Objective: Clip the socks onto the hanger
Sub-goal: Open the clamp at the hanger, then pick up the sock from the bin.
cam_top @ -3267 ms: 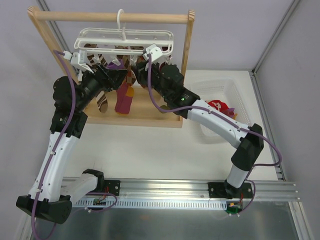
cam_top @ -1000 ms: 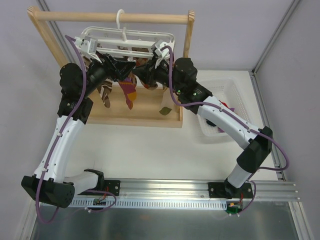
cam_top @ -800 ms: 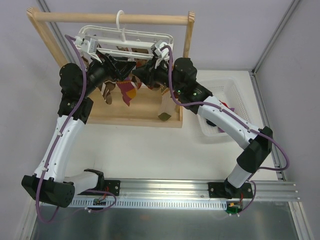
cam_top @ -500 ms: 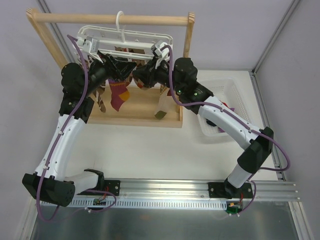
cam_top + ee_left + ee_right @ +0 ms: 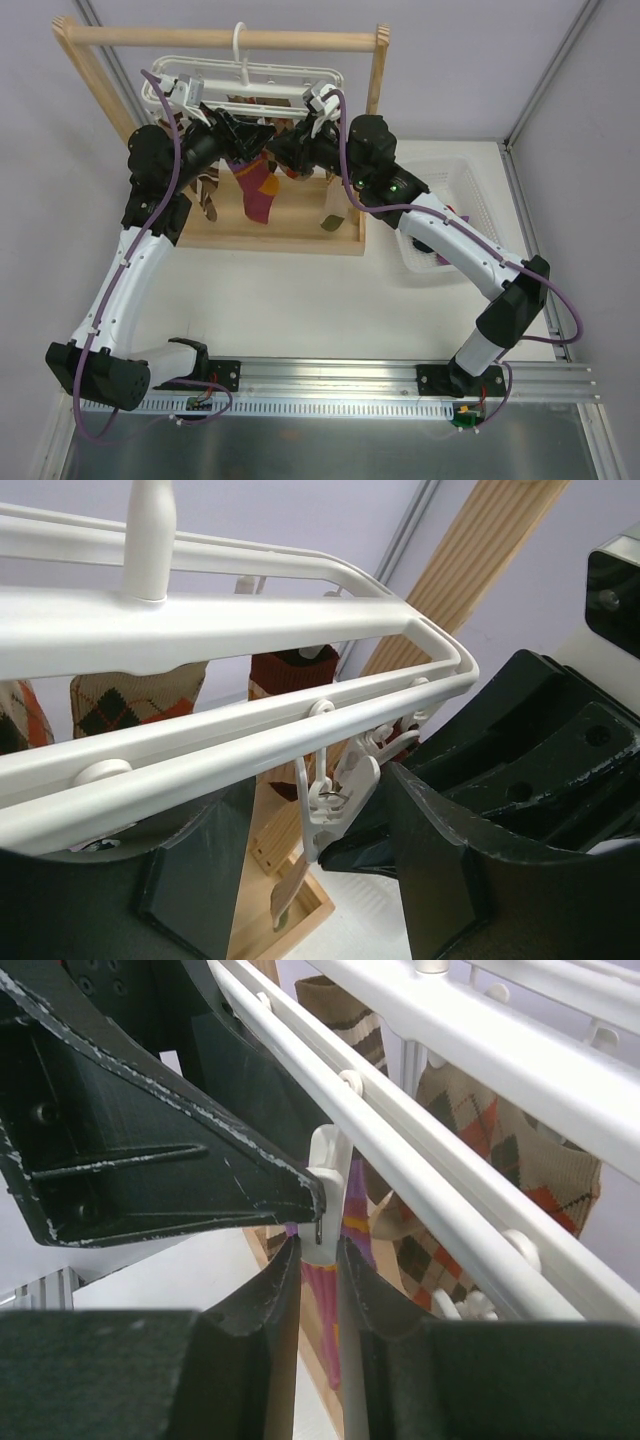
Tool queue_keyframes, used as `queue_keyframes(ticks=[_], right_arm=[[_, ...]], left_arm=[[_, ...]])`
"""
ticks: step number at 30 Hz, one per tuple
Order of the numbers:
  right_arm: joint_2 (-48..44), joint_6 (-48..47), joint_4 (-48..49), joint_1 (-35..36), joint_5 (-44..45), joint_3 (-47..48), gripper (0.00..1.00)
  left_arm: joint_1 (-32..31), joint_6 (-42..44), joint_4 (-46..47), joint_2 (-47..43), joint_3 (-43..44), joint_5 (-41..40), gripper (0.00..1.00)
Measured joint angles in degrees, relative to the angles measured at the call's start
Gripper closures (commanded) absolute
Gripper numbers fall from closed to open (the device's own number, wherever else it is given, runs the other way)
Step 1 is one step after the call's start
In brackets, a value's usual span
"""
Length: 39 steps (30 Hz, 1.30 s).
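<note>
right end effector [image 5: 318, 1252] | pinches clip [image 5: 328, 1172] | magenta sock [image 5: 319, 1305] mostly in view

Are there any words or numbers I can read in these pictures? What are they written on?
No text can be read.
The hanger and the wooden rack are plain.
The magenta sock shows only coloured bands.
The small green board at the bottom of the top view is too small to read.

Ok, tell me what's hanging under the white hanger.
Under the hanger hang a magenta sock, a brown-and-white striped sock and an argyle sock. The right gripper pinches a clip, not the magenta sock. How the others are fastened is covered by the rails.
</note>
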Motion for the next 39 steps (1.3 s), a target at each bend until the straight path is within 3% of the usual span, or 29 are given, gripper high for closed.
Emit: queue_keyframes(ticks=[6,13,18,20,22,28,34,39], right_arm=[[0.00,-0.04,-0.33,0.24,0.04,0.39,0.87],[0.00,-0.35,-0.72,0.31,0.13,0.44,0.88],[0.00,-0.42,-1.01,0.31,0.35,0.46,0.87],[0.00,-0.39,-1.57,0.31,0.50,0.85,0.81],[0.00,-0.35,-2.89,0.31,0.85,1.49,0.65],[-1.16,-0.35,-10.16,0.85,1.62,3.28,0.45],[-6.40,-0.04,-19.26,1.01,2.23,4.33,0.34],[-16.52,0.66,-25.03,0.68,4.09,0.79,0.29]], left_arm=[[-1.73,0.17,0.02,0.00,0.00,-1.31,0.49],[-2.21,0.52,0.07,0.00,0.00,-3.19,0.59],[-2.54,0.50,0.46,0.02,0.00,-3.56,0.74],[-2.54,0.44,0.48,0.09,0.00,-3.74,0.79],[-2.56,0.39,0.61,0.15,0.00,-3.96,0.83],[-2.56,-0.15,1.53,0.33,-0.92,-6.25,0.90],[-2.56,-0.57,2.67,0.37,-1.97,-7.69,0.92],[-2.56,-0.61,3.54,0.22,-2.80,-8.31,0.92]])
